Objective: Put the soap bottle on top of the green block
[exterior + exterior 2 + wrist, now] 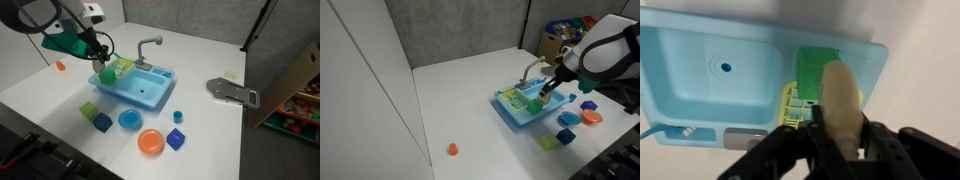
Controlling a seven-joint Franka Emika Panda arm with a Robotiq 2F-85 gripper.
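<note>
Starting at the near edge of the desk [40,100], in an exterior view: one orange bowl [150,142], two blue cubes [102,122], the second cube [176,139] just beside the bowl, one round blue dish [129,120], one yellow-green block [89,109] and one small blue piece [178,116]. All six lie loose on the desk, apart from the sink.

Behind them stands one light-blue toy sink [148,93] with one grey faucet [148,48] upright at its far rim. One green block [122,68] sits at the rack end of the sink; the wrist view shows it on one yellow rack [790,102].

One hand [103,66] hangs over that end. It is clamped on the soap bottle [104,73], count one. In the wrist view the bottle [840,90] appears pale and blurred between the dark fingers [885,140], its far end overlapping the green block [818,62]. Contact between bottle and block cannot be determined.

Farther back: one small orange item [60,66] well apart from the sink, and one grey flat object [232,92] near the desk's side edge.
</note>
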